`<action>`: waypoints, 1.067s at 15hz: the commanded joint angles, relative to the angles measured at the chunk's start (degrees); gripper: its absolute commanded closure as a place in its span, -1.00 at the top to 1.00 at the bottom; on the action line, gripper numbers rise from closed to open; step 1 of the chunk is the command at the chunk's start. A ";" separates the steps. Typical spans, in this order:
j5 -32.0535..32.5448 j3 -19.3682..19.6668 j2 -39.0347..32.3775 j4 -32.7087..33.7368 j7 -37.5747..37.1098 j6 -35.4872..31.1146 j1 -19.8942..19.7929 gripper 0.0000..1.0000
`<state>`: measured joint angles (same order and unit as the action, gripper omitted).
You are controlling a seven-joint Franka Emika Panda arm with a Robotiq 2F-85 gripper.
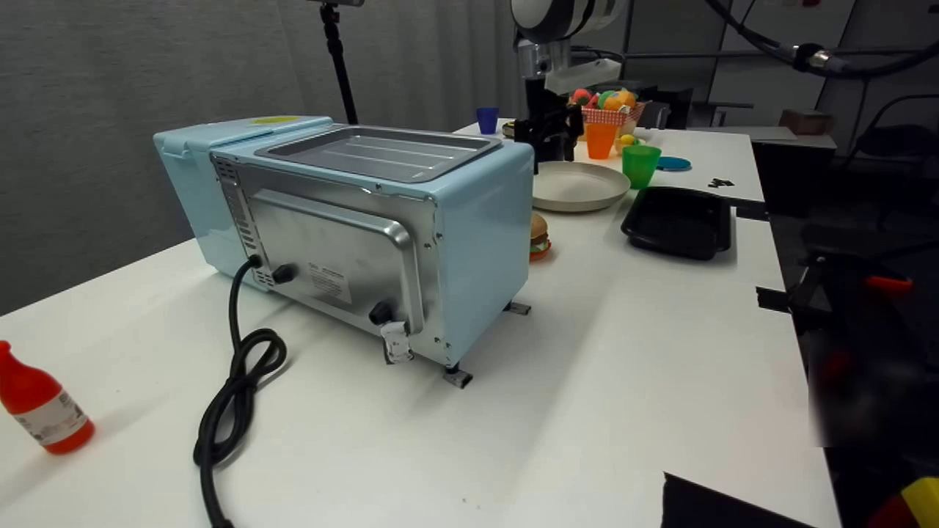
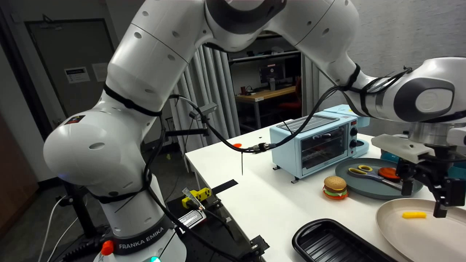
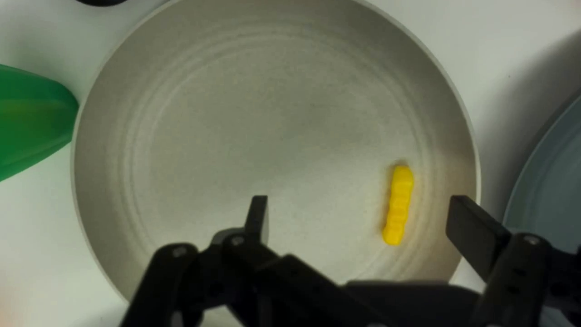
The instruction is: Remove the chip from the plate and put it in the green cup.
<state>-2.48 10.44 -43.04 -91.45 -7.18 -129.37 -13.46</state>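
you've got the chip [image 3: 398, 205] lying flat on the plate [image 3: 281, 113], over on the right side in the wrist view, narrow width facing your fingertips, slight slant. green cup [image 1: 640, 167] stands upright just right of the plate in an exterior view; can't tell if they touch. your gripper [image 3: 360, 206] is spread wide above the plate, holding nothing. from the wrist, the chip shows between the fingertips, closer to the one on the right. pick not done yet.

handling: looks like a toy, so probably very light and fairly stiff, maybe a bit rubbery, unlikely to snap. surface looks smooth with wavy edges, so it could skid or roll if one fingertip hits first. take it across the narrow width, at the middle; your angle nearly suits, a small twist should square it. shift right to centre before closing. it's low, so you'll need to get right down without pressing on the plate. watch the fingertip on the right, it could land on the raised rim. gentle squeeze should do.
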 commanded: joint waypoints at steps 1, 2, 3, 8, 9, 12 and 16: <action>-0.49 -0.11 -3.28 4.40 -0.44 -0.57 -0.54 1.00; -0.41 -0.07 -3.82 5.13 -0.44 -0.57 -0.54 1.00; -0.32 -0.04 -4.41 5.77 -0.45 -0.52 -0.53 1.00; -0.35 -0.16 -6.83 7.63 -0.53 -0.65 -0.52 1.00; -0.61 -0.34 -7.15 7.72 -0.44 -1.03 -0.65 1.00; -1.35 -0.79 -8.06 8.55 -0.24 -0.98 -0.95 1.00; -1.31 -0.80 -9.15 9.69 -0.23 -1.01 -0.86 1.00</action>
<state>-2.92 10.27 -50.30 -84.38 -7.18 -129.44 -13.52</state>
